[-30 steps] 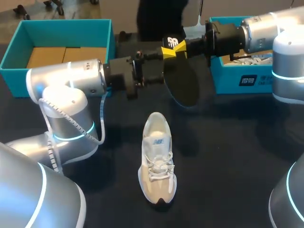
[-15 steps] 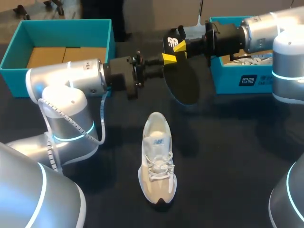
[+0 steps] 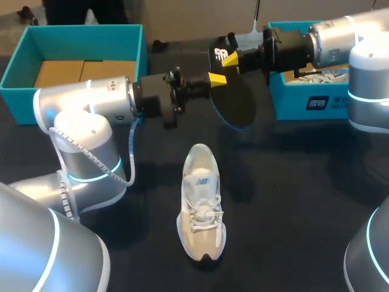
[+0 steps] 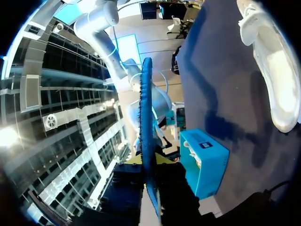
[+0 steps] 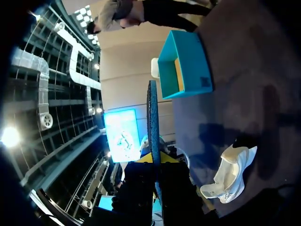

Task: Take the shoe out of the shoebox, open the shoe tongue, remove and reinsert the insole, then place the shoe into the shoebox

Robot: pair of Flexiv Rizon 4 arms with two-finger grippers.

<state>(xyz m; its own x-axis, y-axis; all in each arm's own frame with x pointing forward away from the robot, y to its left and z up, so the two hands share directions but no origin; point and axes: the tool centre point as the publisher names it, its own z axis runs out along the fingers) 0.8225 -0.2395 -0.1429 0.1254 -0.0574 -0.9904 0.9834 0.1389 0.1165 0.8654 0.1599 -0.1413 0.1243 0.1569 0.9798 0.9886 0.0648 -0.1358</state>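
Both claws have the same thing: your left gripper point(image 3: 216, 78) and right gripper point(image 3: 230, 59) are each clamped tight on the upper edge of the dark insole point(image 3: 234, 104), which hangs in the air between them. The shoe point(image 3: 200, 204) lies on the table point(image 3: 292, 182) well below it, and the teal shoebox point(image 3: 79, 33) sits off at your left. My worry is that one arm pulls while the other grips. That would buckle the insole or yank it loose, dropping it beside the shoe.

Dark table point(image 3: 304, 201), shoe point(image 3: 200, 204), teal shoebox point(image 3: 79, 33), second shoebox point(image 3: 304, 104)
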